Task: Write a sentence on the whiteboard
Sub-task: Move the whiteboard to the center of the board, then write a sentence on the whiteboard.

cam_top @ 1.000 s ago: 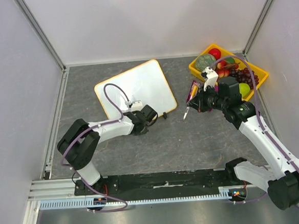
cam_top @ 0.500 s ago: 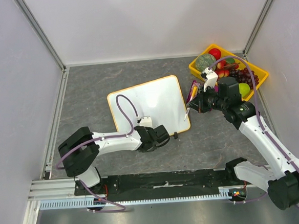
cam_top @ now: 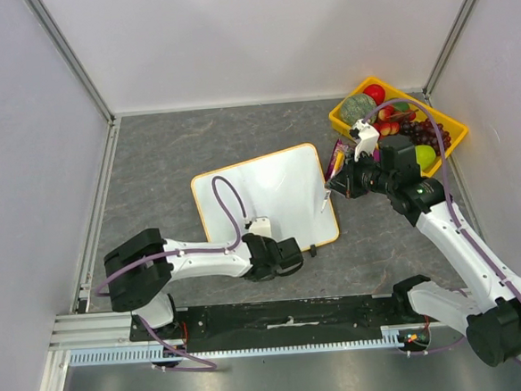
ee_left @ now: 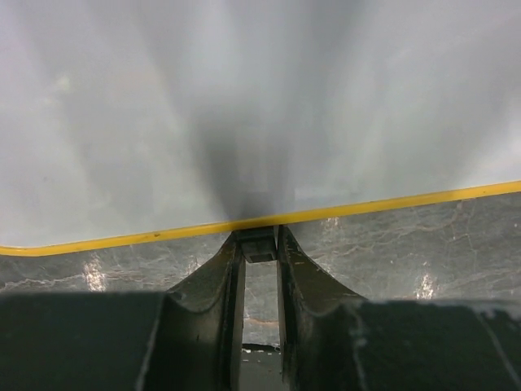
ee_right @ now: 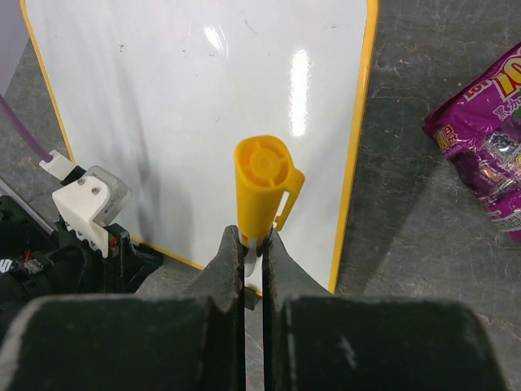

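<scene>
Currently the whiteboard (cam_top: pixel 260 191) lies flat mid-worktop (cam_top: pixel 151 158), slightly skewed. Left gripper (ee_left: pixel 259 242) pinches narrow on its near yellow rim. Right gripper (ee_right: pixel 254 244) clamps tight on a yellow-capped marker (ee_right: pixel 262 183), poised over the board's right edge. Purple snack bag (ee_right: pixel 488 147) lies just beside, fruit basket (cam_top: pixel 455 139) beyond.

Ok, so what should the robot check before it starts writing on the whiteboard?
1. The left tool is clamped on the near edge of the whiteboard: ok.
2. The right tool is shut on the marker: ok.
3. The marker is over the whiteboard: ok.
4. The writing tip is uncapped: cannot tell; a yellow cap shows.
5. The whiteboard is blank, with room to write: ok.
6. The purple snack packet lies apart from the whiteboard: ok.
</scene>
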Tool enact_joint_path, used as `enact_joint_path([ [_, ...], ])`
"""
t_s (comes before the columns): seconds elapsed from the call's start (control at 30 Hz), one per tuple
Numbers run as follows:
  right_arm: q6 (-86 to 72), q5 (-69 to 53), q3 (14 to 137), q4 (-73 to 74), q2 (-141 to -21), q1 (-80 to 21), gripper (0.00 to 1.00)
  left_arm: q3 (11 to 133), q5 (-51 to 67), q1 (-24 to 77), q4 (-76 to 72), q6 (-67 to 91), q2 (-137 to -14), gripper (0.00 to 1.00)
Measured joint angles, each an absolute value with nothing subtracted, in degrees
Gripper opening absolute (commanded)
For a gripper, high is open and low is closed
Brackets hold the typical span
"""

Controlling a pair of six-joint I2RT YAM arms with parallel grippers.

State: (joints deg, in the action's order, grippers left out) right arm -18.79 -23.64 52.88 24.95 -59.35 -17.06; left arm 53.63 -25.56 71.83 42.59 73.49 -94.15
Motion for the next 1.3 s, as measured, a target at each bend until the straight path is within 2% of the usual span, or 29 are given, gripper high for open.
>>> enact_joint_path([
  [0.13, -18.76, -23.66, 52.88, 24.95, -59.35, -17.08, 0.00, 53.84, -25.02, 72.51, 42.61, 73.54, -94.24, 0.34],
  [0.23, -18.68, -23.66, 52.88, 24.95, -59.35, -17.06, 0.00, 54.46, -22.98, 73.03, 42.63, 73.34, -94.50, 0.54],
  [0.3, -18.55, -23.66, 52.88, 24.97, -59.33, -17.08, 0.00, 54.63, -21.71, 74.06, 42.57, 72.95, -94.52, 0.63],
  [0.63, -18.57, -23.64, 52.86, 25.10, -57.56, -17.08, 0.00, 54.74, -19.14, 78.81, 42.72, 72.82, -90.67, 0.69],
  [1.03, -20.03, -23.68, 51.03, 25.41, -46.19, -17.08, 0.00, 59.55, -23.14, 79.99, 41.54, 64.88, -75.31, 0.94],
  [1.3, -20.58, -24.67, 46.54, 28.18, -36.12, -17.06, 0.00, 55.27, -22.83, 79.05, 35.29, 58.63, -63.40, 0.98],
])
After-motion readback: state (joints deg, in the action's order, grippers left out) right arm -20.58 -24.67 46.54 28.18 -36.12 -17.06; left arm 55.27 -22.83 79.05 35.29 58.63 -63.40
